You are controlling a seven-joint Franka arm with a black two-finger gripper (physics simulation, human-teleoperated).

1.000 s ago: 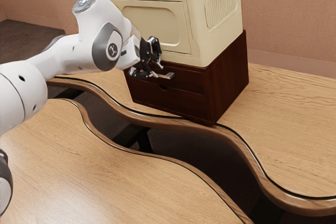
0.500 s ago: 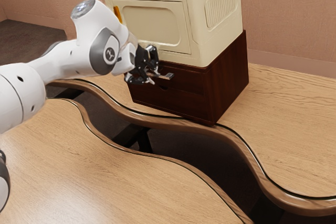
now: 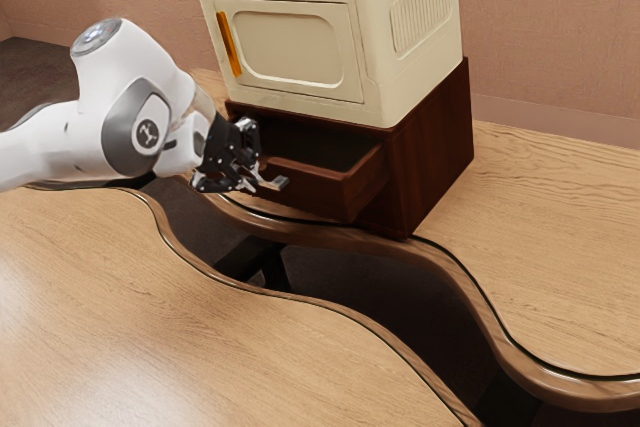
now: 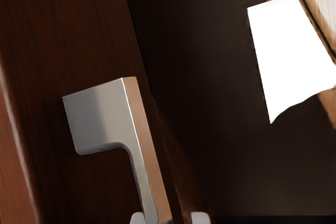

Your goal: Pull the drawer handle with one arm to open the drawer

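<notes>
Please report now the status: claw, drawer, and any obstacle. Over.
Claw open, around handle. Drawer pulled out. Cream box sits on top of cabinet, not blocking drawer.

Wall (image 3: 550, 37): textured, dusty pink; smooth skirting (image 3: 570, 125) along its foot. Floor (image 3: 45, 77): dark brown. Tabletop (image 3: 560, 227): grained light wood, wavy edge. Second wooden table (image 3: 220, 337): curved edge, soft white sheen. Black supports (image 3: 244, 259) below.

the white arm (image 3: 45, 142) reaches out bent, its jaws standing apart.
</notes>
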